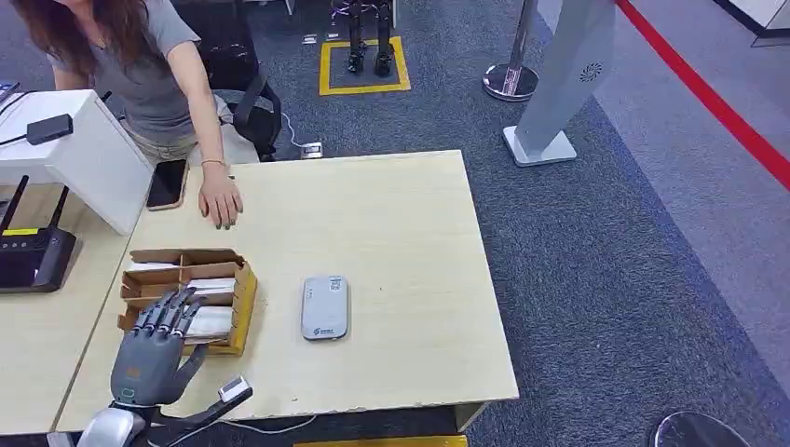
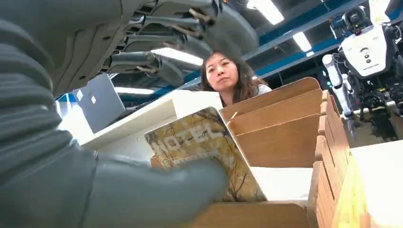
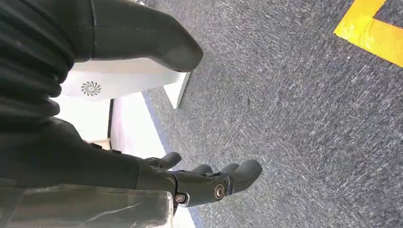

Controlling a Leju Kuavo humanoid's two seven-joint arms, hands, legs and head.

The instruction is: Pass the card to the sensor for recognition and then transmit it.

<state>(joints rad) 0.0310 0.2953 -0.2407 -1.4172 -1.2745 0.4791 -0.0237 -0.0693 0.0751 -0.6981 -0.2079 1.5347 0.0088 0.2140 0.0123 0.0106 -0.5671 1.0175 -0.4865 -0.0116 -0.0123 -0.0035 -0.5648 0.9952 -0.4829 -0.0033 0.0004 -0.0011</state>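
Note:
My left hand (image 1: pixel 154 345) hovers over the near end of a cardboard card box (image 1: pixel 245 296) at the table's left, with the fingers stretched out flat above it. In the left wrist view a card (image 2: pixel 199 152) printed "HOTEL" leans upright in the box (image 2: pixel 280 137). My thumb (image 2: pixel 142 194) lies across the card's lower edge, and the other fingers (image 2: pixel 157 61) are spread above it without touching. The grey sensor (image 1: pixel 324 307) lies flat on the table just right of the box. My right hand (image 3: pixel 204 183) hangs over the carpet, loosely curled and holding nothing.
A person sits behind the table's far left corner with a hand (image 1: pixel 221 200) flat on the table. Beside it lies a phone (image 1: pixel 167 183). On the left stand a white box (image 1: pixel 84 154) and a black router (image 1: pixel 33 256). A white stand (image 1: pixel 559 84) is on the carpet to the right.

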